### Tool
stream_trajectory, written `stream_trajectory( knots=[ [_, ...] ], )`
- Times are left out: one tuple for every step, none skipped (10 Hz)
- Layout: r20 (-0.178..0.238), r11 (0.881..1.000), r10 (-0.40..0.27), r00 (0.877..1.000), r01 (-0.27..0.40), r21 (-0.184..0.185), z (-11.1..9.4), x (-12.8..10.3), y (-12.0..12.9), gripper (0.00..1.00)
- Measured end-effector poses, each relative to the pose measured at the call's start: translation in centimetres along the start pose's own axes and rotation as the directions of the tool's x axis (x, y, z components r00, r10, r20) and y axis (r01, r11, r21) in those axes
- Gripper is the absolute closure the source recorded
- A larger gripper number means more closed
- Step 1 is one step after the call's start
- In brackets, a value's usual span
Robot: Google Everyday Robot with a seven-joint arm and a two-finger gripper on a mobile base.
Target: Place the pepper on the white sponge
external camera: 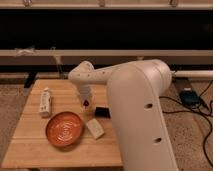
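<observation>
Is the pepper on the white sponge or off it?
Off: the pepper is at the gripper, behind the white sponge, apart from it.

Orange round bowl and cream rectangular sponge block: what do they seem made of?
The orange round bowl looks like glazed ceramic or hard plastic: smooth, with ringed sheen. The cream rectangular sponge block looks matt, probably foam. The gripper hangs over the slatted wooden table, behind the sponge.
</observation>
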Motion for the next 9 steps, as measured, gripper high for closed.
stream_trajectory(
  knots=[
    [-0.001, 1.000, -0.013, 1.000, 0.013, -0.007, -0.6, 1.2, 0.8, 1.00],
    [-0.002, 0.999, -0.029, 1.000, 0.029, -0.014, -1.7, 3.1, 1.7, 1.00],
    [-0.003, 0.999, -0.040, 0.999, 0.040, -0.018, -2.8, 4.6, 2.3, 1.00],
    [-0.009, 0.999, -0.049, 0.999, 0.049, -0.019, -3.5, 6.0, 2.8, 1.00],
    [-0.020, 0.998, -0.054, 0.998, 0.054, -0.018, -4.0, 7.5, 3.3, 1.00],
    [-0.033, 0.998, -0.054, 0.998, 0.053, -0.014, -4.5, 9.0, 3.2, 1.00],
    [-0.045, 0.999, -0.047, 0.998, 0.046, -0.011, -4.9, 10.2, 3.0, 1.00],
    [-0.066, 1.000, -0.029, 0.997, 0.029, -0.010, -5.0, 11.4, 2.5, 1.00],
    [-0.085, 1.000, -0.013, 0.996, 0.012, -0.013, -5.0, 12.6, 2.2, 1.00]
  ],
)
